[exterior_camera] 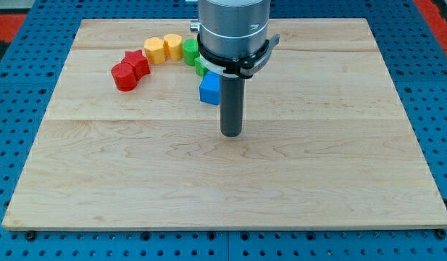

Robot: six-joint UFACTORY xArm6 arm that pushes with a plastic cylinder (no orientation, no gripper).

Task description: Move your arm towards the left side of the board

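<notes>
The tool here is a plain dark rod with nothing to open or close, so it grasps nothing; my tip (231, 134) rests on the worktop (317, 181) at about the view's centre, touching no block.

Just beside the rod, toward the view's upper left, sits a blue block (209, 88), cube-like, close to the shaft but apart from my tip. Behind it a green block (201, 67) is partly hidden by the arm's grey housing, and another green block (190, 51) lies just above that. From there a curved row runs toward the view's left: a yellow block (172, 46), a second yellow block (155, 50), a red star-shaped block (136, 61), and a red cylinder (124, 76) at the row's end.

The goal, the board's left side, lies to the view's left of my tip. All the blocks sit nearer the view's top than my tip, so I judge that a straight slide leftward at the present level would pass below the row, over bare wood, without disturbing anything. Drifting toward the view's top on the way would risk nudging the blue block or the red cylinder.
</notes>
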